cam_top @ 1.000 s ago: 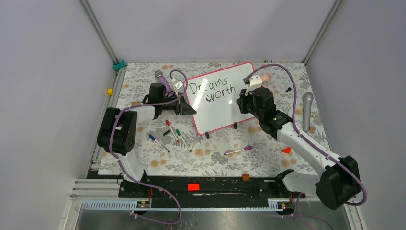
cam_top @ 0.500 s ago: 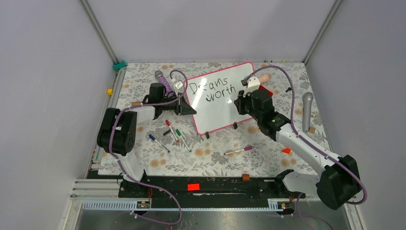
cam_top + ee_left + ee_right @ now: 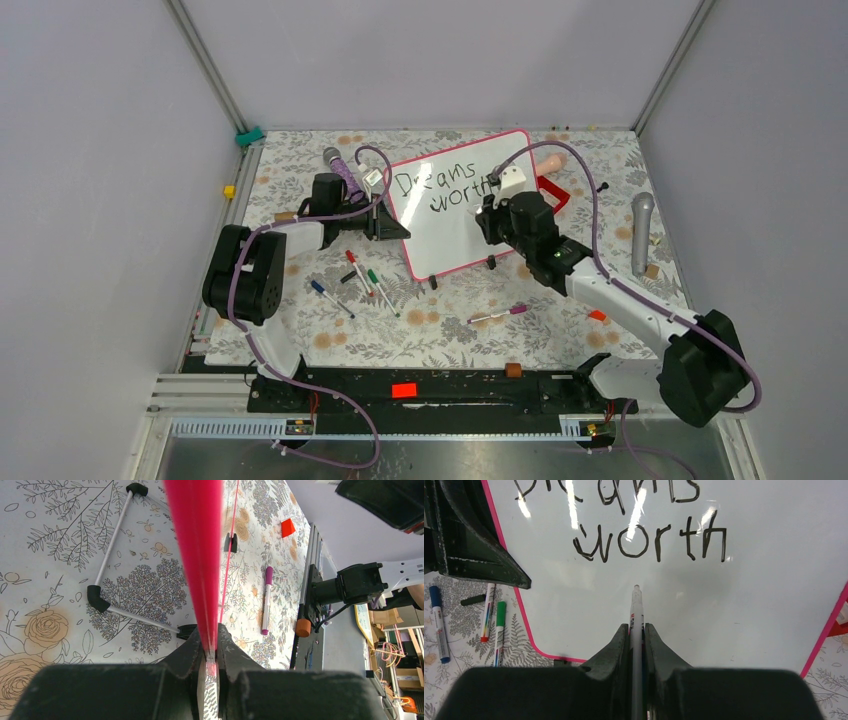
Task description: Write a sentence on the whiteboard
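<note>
The whiteboard [image 3: 455, 235] with its pink frame stands tilted at the table's middle. On it, the sentence reads "Dreams worth" [image 3: 443, 189] in two black lines. My left gripper [image 3: 396, 226] is shut on the board's left frame edge [image 3: 197, 540], with the jaws [image 3: 210, 635] pinching it. My right gripper [image 3: 487, 214] is shut on a white marker [image 3: 636, 612]. The marker's tip points at the bare white board [image 3: 744, 605] just below "worth" [image 3: 651, 542]. I cannot tell whether the tip touches the board.
Red and green markers [image 3: 372, 282], a blue marker [image 3: 330, 298] and a purple marker [image 3: 497, 316] lie on the floral cloth in front of the board. A red frame block [image 3: 553, 192] sits behind the right arm. A grey microphone [image 3: 640, 230] lies far right.
My right gripper has moved left across the board with the marker and now stands under "worth". The left arm and the board have not moved.
</note>
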